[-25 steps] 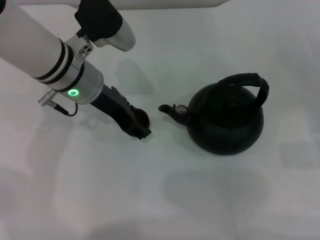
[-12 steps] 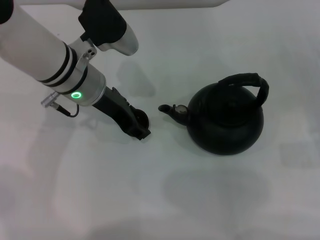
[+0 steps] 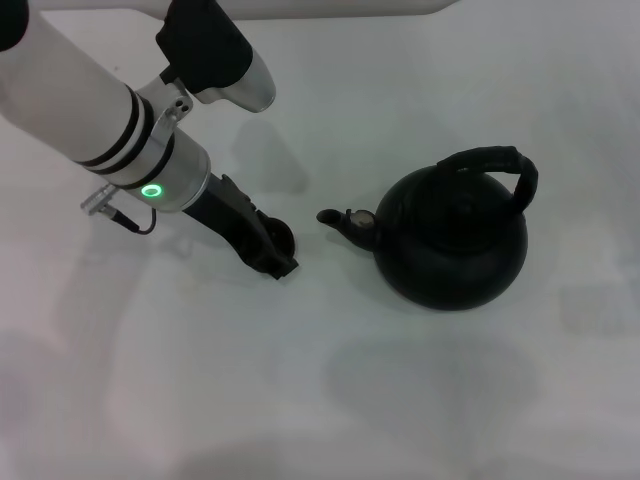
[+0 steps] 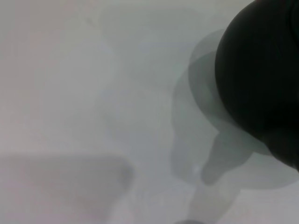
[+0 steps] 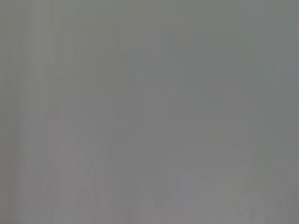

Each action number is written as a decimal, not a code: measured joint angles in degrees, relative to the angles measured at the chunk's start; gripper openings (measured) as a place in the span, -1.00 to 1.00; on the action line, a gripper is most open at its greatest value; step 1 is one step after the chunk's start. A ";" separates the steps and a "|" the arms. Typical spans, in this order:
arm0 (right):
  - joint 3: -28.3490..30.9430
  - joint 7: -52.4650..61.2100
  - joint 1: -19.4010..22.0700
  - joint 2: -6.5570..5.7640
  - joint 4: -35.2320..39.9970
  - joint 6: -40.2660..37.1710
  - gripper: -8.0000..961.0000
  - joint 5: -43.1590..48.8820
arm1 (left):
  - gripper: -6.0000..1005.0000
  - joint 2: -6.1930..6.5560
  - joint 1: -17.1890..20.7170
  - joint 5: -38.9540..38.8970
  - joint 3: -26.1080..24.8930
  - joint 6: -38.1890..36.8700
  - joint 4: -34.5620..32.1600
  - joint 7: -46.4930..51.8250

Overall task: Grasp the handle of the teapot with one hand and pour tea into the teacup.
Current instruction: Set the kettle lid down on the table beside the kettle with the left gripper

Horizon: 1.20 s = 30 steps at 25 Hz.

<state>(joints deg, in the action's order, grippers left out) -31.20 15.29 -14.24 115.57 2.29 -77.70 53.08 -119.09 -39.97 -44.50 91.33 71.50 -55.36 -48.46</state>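
The teapot is a round matte black pot standing right of centre in the head view. Its short spout points left, and its thick black arched handle rises over its top. The tiny dark teacup stands just left of the spout and is partly covered by my left gripper. That gripper reaches down from the upper left and is right against the cup. A dark rounded shape fills one side of the left wrist view; I cannot tell what it is. My right gripper is out of view.
Everything stands on a plain white table. The white left forearm with a green ring light crosses the upper left. The right wrist view shows only flat grey.
The left arm lowered slightly early on, and the gripper tip edged a little at the cup. The teapot has not moved.
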 joint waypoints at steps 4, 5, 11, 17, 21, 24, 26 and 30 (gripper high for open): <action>0.00 0.00 0.00 0.00 0.00 0.01 0.79 0.00 | 0.40 -0.01 -0.04 0.54 0.71 -0.85 0.03 0.49; 0.00 0.00 0.00 0.00 0.00 0.01 0.79 0.00 | 0.40 -0.01 -0.06 0.59 1.00 -1.10 0.03 0.68; 0.00 0.00 0.00 0.00 0.00 0.01 0.79 0.00 | 0.40 -0.02 -0.29 1.79 2.21 -1.81 0.05 1.80; 0.00 0.00 0.00 0.00 0.00 0.15 0.79 0.00 | 0.40 0.01 -0.37 1.77 2.26 -1.86 0.11 1.80; 0.00 0.00 0.00 0.00 0.00 0.24 0.79 0.00 | 0.40 0.05 -0.39 1.21 2.27 -1.94 0.13 1.48; 0.00 0.00 0.00 0.00 0.00 0.30 0.79 0.00 | 0.40 0.04 -0.38 0.65 2.30 -2.01 -0.12 1.36; 0.00 0.00 0.00 0.00 0.00 0.35 0.79 0.00 | 0.40 0.03 -0.37 0.60 2.30 -2.04 -0.24 1.33; 0.00 0.00 0.00 0.00 0.00 0.44 0.79 0.00 | 0.40 0.01 -0.37 0.43 2.30 -2.07 -0.28 1.26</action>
<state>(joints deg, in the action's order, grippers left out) -31.20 15.29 -14.24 115.58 2.29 -77.26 53.08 -119.08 -40.34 -44.07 93.63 69.44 -55.64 -47.20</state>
